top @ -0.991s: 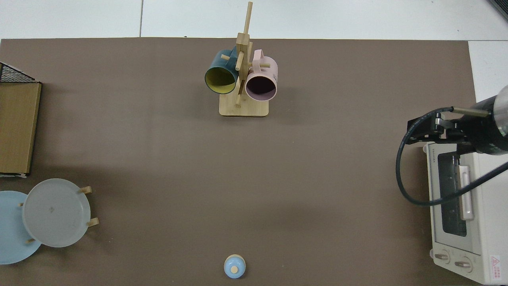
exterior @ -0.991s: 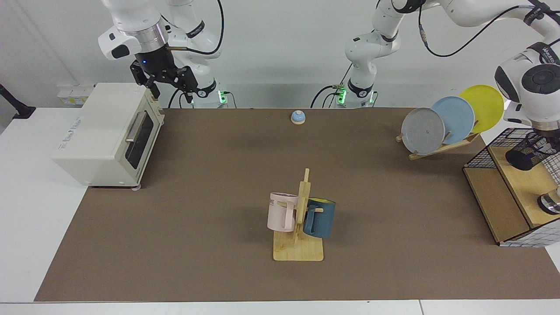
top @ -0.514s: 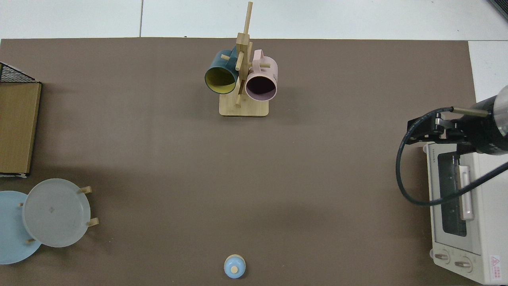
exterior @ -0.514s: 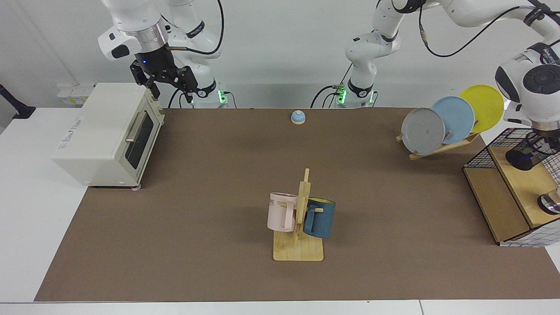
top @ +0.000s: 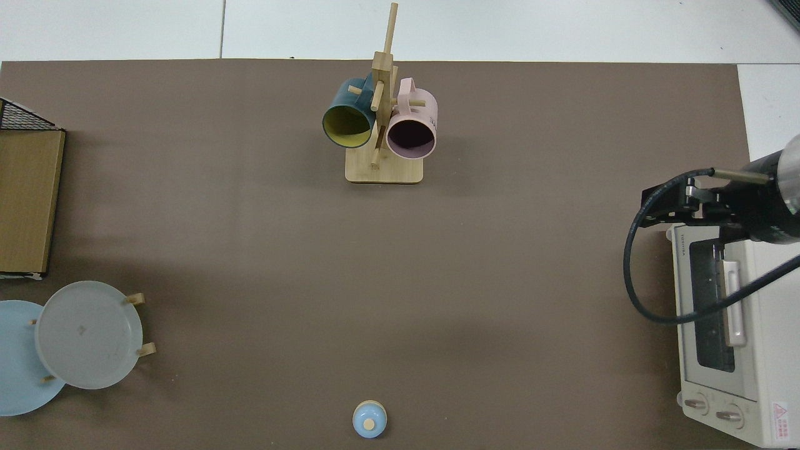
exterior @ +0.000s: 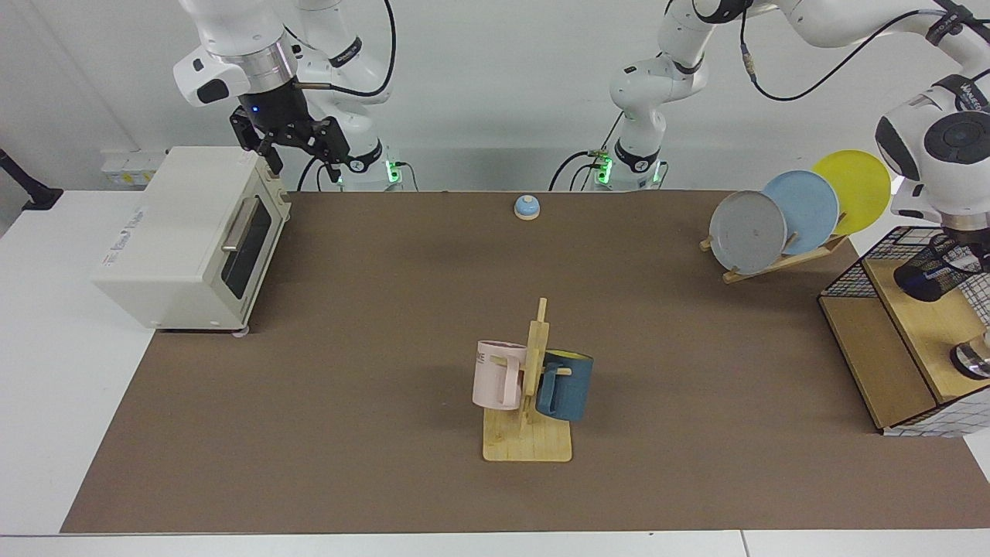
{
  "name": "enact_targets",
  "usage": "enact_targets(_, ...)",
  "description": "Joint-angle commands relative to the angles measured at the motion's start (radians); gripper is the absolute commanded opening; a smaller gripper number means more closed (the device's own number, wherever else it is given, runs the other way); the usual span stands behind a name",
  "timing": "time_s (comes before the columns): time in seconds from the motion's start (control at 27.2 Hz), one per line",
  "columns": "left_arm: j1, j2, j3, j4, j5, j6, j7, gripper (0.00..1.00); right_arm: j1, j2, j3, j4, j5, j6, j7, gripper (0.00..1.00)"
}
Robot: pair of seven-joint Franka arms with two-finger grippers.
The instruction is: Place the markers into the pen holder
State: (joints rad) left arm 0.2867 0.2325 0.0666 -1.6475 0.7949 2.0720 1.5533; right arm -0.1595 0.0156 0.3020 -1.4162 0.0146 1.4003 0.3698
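Observation:
The pen holder (exterior: 930, 272), a small black mesh cup, rests tilted on the wooden shelf at the far right of the facing view. My left gripper (exterior: 957, 249) comes down on it from above and is opening at its rim; the white wrist hides most of the fingers. My right gripper (exterior: 304, 169) hovers open over the back corner of the toaster oven (exterior: 186, 232), holding nothing. In the top view it shows at the right edge as the right gripper (top: 678, 203). No markers are in view.
A wire basket (exterior: 855, 271) with wooden shelves stands at the right edge. A plate rack (exterior: 781, 261) holds three plates. A mug tree (exterior: 534, 387) carries a pink and a blue mug in the middle. A small blue bell (exterior: 527, 206) sits at the back.
The left arm has opened its gripper wider, letting go of the pen holder on the shelf. The right gripper has stayed still above the toaster oven.

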Motion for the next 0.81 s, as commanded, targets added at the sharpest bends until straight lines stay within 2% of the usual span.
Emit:
enact_targets(0.0, 0.000, -0.016, 0.001, 0.034, -0.008, 0.016, -0.001, 0.75, -0.012, -0.002, 0.005, 0.003, 0.005, -0.023, -0.022, 1.00)
enact_targets(0.04, 0.000, -0.018, 0.001, 0.041, -0.011, 0.011, -0.001, 0.79, -0.012, -0.002, 0.005, 0.003, 0.005, -0.023, -0.022, 1.00)
enact_targets(0.11, -0.007, -0.033, 0.006, 0.054, -0.011, 0.007, -0.006, 0.97, -0.012, -0.002, 0.005, 0.003, 0.005, -0.023, -0.022, 1.00)
enact_targets(0.15, -0.012, -0.042, 0.007, 0.057, -0.011, 0.008, -0.006, 0.99, -0.012, -0.002, 0.005, 0.003, 0.005, -0.023, -0.022, 1.00)
enact_targets(0.33, -0.056, -0.085, 0.012, 0.089, -0.035, -0.030, 0.005, 1.00, -0.012, -0.002, 0.005, 0.003, 0.005, -0.023, -0.022, 1.00)
enact_targets(0.48, -0.133, -0.153, 0.088, 0.103, -0.155, -0.076, 0.005, 1.00, -0.011, -0.002, 0.005, 0.003, 0.005, -0.023, -0.022, 1.00)
enact_targets(0.59, -0.152, -0.205, 0.096, 0.101, -0.230, -0.130, 0.001, 1.00, -0.012, -0.002, 0.005, 0.003, 0.005, -0.023, -0.022, 1.00)
enact_targets(0.77, -0.213, -0.248, 0.099, 0.103, -0.287, -0.242, -0.059, 1.00, -0.011, -0.002, 0.005, 0.003, 0.005, -0.023, -0.022, 1.00)
